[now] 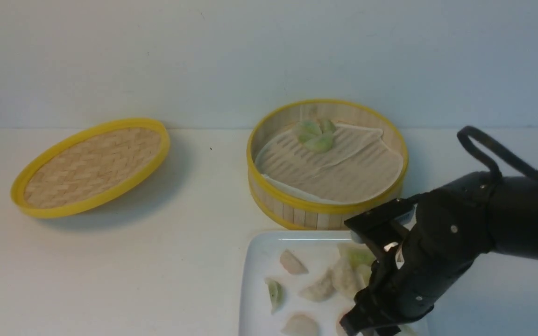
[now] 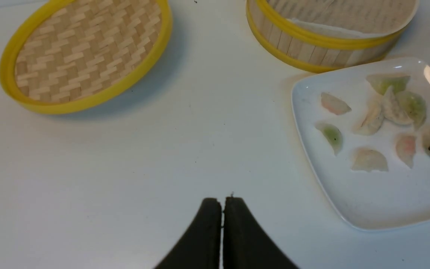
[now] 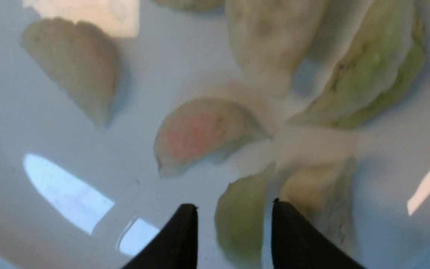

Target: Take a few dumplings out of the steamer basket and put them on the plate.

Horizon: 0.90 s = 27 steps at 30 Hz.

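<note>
The steamer basket [image 1: 297, 212] stands at the back centre, with a few pale green dumplings [image 1: 315, 135] on its white liner near the far wall. The white plate [image 1: 259, 252] lies in front of it and holds several dumplings [image 1: 343, 277], green, whitish and pink. My right gripper [image 1: 362, 326] is low over the plate's right part. In the right wrist view it [image 3: 233, 207] is open, and a pale green dumpling [image 3: 239, 220] lies between the jaws with a gap on each side. My left gripper [image 2: 222, 201] is shut and empty above bare table, left of the plate [image 2: 368, 201].
The flat woven lid [image 1: 91, 165] with a yellow rim lies tilted at the back left, also in the left wrist view [image 2: 84, 52]. The white table runs to a pale wall behind. The right arm covers the plate's right side in the front view.
</note>
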{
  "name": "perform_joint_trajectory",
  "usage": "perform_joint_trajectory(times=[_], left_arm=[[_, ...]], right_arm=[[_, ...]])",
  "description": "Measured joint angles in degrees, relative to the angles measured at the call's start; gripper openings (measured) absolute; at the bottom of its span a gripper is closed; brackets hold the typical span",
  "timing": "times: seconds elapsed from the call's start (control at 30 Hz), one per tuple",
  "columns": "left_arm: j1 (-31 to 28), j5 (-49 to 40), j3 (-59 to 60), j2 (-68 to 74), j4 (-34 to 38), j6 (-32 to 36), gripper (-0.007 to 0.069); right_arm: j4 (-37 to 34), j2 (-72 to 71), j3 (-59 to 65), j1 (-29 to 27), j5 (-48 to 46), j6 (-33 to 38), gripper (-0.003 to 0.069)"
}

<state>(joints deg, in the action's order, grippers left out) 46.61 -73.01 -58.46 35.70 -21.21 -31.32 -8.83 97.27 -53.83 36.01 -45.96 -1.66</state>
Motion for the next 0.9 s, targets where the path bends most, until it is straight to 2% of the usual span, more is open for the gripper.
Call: perform_joint_trajectory(times=[0.13, 0.2, 0.27, 0.33, 0.43, 0.53, 0.57, 0.6, 0.63, 0.73, 0.9], left_arm=[[0.0, -0.1, 0.0, 0.0, 0.0, 0.0, -0.0006], [0.0, 0.0, 0.0, 0.0, 0.0, 0.0, -0.0006], [0.0, 0.0, 0.0, 0.0, 0.0, 0.0, -0.0006], [0.0, 0.0, 0.0, 0.0, 0.0, 0.1, -0.0006], [0.0, 0.6, 0.0, 0.0, -0.2, 0.6, -0.0006], [0.0, 2.6, 0.0, 0.0, -0.9, 1.2, -0.0006], [0.0, 3.5, 0.0, 0.0, -1.1, 1.6, -0.0006], [0.0, 4.0, 0.0, 0.0, -1.3, 1.6, -0.0006], [0.0, 4.9, 0.0, 0.0, -1.3, 1.7, -0.0006], [0.0, 7.1, 0.0, 0.0, -1.3, 2.0, -0.0006], [0.0, 10.9, 0.0, 0.0, -1.7, 2.0, -0.0006]], right_arm=[[0.1, 0.5, -0.7, 0.0, -0.5, -1.1, 0.0442], [0.1, 0.5, -2.2, 0.1, -3.0, -1.3, 0.0484], [0.3, 0.2, -4.6, 0.1, -5.7, -1.3, 0.0495], [1.4, -1.9, -7.5, 0.1, -9.8, -1.3, 0.0461], [5.3, -7.6, -11.5, 0.1, -12.5, -1.6, 0.0360], [9.9, -14.6, -14.9, 0.1, -14.6, -3.6, 0.0220], [11.9, -19.6, -16.1, 0.1, -14.9, -4.6, 0.0154], [12.9, -21.9, -16.5, 0.1, -14.9, -5.2, 0.0121], [14.8, -26.9, -17.1, 0.1, -14.8, -6.3, 0.0055], [19.3, -39.4, -17.1, 0.1, -12.9, -9.5, 0.0000], [23.1, -61.6, -11.8, 0.1, -5.6, -15.7, -0.0013]])
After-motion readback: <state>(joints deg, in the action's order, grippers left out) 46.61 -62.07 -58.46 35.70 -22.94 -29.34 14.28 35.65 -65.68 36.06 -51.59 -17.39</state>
